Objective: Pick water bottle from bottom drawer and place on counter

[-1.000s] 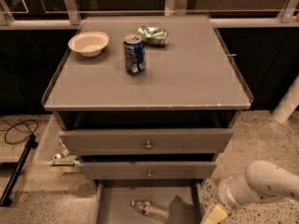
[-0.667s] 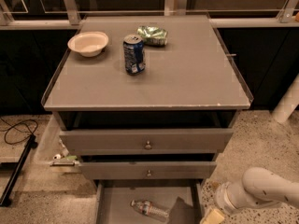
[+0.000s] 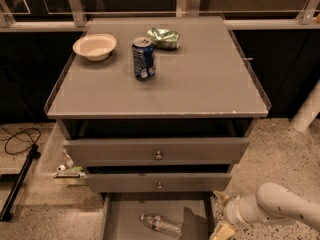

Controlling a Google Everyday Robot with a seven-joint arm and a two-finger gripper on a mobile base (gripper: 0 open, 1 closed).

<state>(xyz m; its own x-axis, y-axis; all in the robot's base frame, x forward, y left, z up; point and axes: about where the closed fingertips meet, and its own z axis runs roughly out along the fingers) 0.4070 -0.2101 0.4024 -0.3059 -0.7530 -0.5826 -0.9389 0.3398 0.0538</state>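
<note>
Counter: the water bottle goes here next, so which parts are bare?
Bare on the counter: front half and right side past the blue soda can. Crowded: back left, with white bowl, can and crumpled green wrapper. The pincer sits low beside the bottom drawer.

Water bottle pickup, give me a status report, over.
Gripper open, empty, low beside the open bottom drawer. Water bottle lying flat on the drawer floor, untouched. Nothing covering it.

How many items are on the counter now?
3 on counter: white bowl back-left, blue soda can centre, crumpled green bag behind it. Tool low right, beside bottom drawer.
</note>
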